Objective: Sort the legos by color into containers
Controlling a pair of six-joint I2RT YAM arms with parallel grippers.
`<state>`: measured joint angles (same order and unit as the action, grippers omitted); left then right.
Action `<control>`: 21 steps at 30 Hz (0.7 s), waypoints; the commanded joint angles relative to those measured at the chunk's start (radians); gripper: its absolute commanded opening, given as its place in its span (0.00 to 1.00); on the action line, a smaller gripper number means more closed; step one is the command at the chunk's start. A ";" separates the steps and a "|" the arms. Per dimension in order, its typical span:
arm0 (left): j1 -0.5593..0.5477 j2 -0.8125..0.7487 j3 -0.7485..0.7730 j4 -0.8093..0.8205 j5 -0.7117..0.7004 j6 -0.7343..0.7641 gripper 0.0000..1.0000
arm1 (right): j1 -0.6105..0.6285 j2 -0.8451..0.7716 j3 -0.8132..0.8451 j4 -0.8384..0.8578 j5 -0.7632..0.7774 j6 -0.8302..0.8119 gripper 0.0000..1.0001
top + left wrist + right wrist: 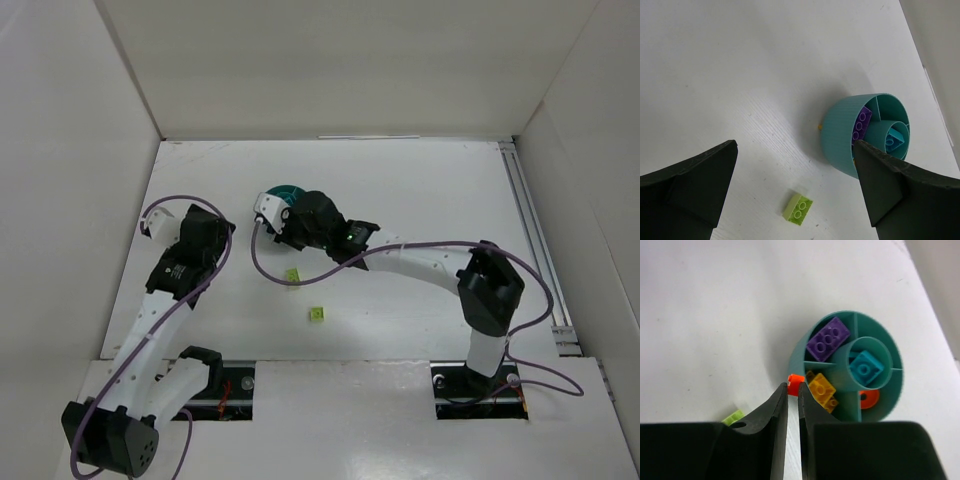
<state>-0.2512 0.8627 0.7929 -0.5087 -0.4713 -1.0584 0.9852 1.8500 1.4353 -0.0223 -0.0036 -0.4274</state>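
The white table [430, 190] bears a teal dish [285, 191], a lime lego [292, 275], another lime lego [317, 313].

Left fingers [690, 192] wide apart, right fingers [771, 427] pinched

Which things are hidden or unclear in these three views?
Top view: the right arm covers most of the dish; contents unseen.
Left wrist view: a finger hides the dish's near compartments.
Right wrist view: fingers cut off a lime brick and part of the orange-red piece.

A lab test cell — white table [400, 190] walled by white panels [330, 60].
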 commanded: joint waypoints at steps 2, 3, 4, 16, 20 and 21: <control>0.006 0.025 -0.014 0.064 0.022 0.053 1.00 | -0.086 -0.046 -0.006 0.038 -0.004 -0.022 0.09; 0.006 0.025 -0.014 0.078 0.031 0.070 1.00 | -0.103 -0.046 -0.006 0.038 -0.016 -0.022 0.09; 0.006 0.042 -0.014 0.088 0.040 0.083 1.00 | -0.120 -0.046 0.008 0.038 -0.042 -0.022 0.09; 0.006 0.130 -0.033 0.196 0.134 0.196 1.00 | -0.246 0.115 0.201 -0.030 -0.116 -0.070 0.11; 0.006 0.151 -0.043 0.205 0.154 0.222 1.00 | -0.264 0.172 0.238 -0.041 -0.176 -0.070 0.13; 0.006 0.160 -0.043 0.205 0.154 0.231 1.00 | -0.264 0.172 0.238 -0.041 -0.176 -0.070 0.13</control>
<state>-0.2512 1.0130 0.7597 -0.3454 -0.3363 -0.8719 0.7334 2.0106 1.6199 -0.0616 -0.1184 -0.4866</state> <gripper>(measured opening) 0.997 0.153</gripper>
